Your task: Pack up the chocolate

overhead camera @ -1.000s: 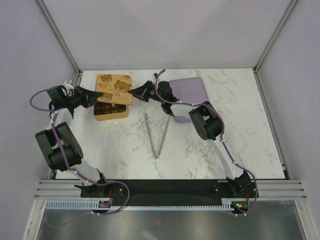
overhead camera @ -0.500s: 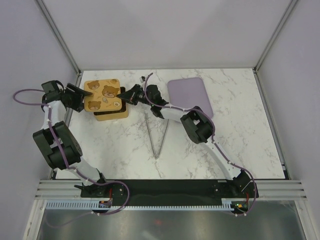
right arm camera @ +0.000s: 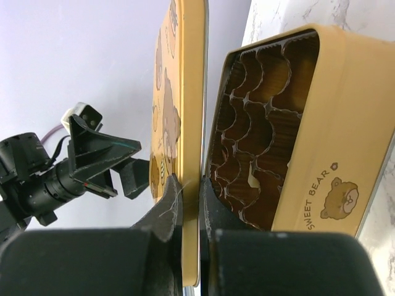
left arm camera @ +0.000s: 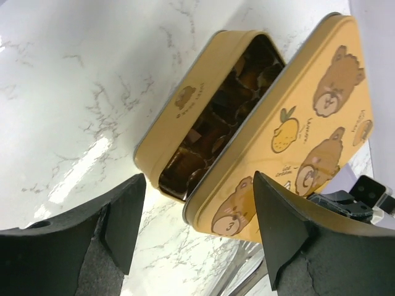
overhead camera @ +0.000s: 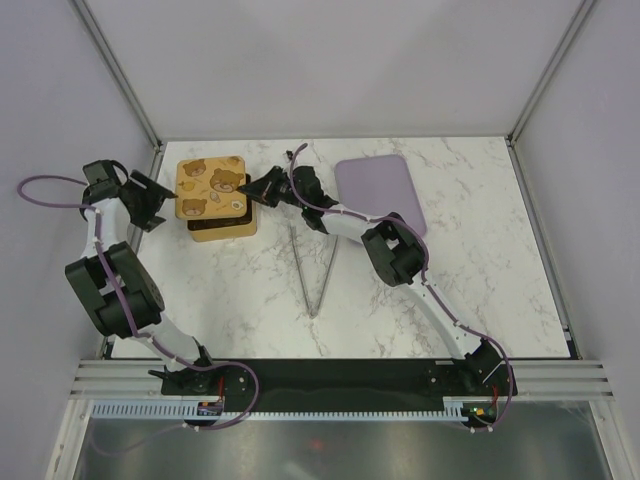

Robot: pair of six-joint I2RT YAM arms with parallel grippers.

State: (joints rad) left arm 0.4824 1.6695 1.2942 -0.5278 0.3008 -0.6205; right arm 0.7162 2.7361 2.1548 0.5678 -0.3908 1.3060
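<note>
The golden box (overhead camera: 224, 228) stands at the back left, and its bear-printed lid (overhead camera: 210, 185) hangs tilted over it. My right gripper (overhead camera: 252, 192) is shut on the lid's right rim; in the right wrist view its fingers (right arm camera: 189, 191) pinch the thin lid (right arm camera: 185, 92) beside the open box (right arm camera: 321, 135). My left gripper (overhead camera: 166, 200) stands open just left of the lid, touching nothing. Its wrist view shows the lid (left arm camera: 302, 117) and box (left arm camera: 185, 105) between wide fingers (left arm camera: 123, 216). The box's compartments (left arm camera: 213, 123) look dark brown; I cannot tell chocolate pieces from the liner.
A lilac tray (overhead camera: 378, 190) lies at the back right. Metal tongs (overhead camera: 312, 270) lie in a V at mid-table, just right of the box. The left wall and frame post (overhead camera: 152, 150) stand close behind my left gripper.
My left gripper opened, let go of the lid's left edge and drew back left. The right gripper carried the lid leftward over the box.
</note>
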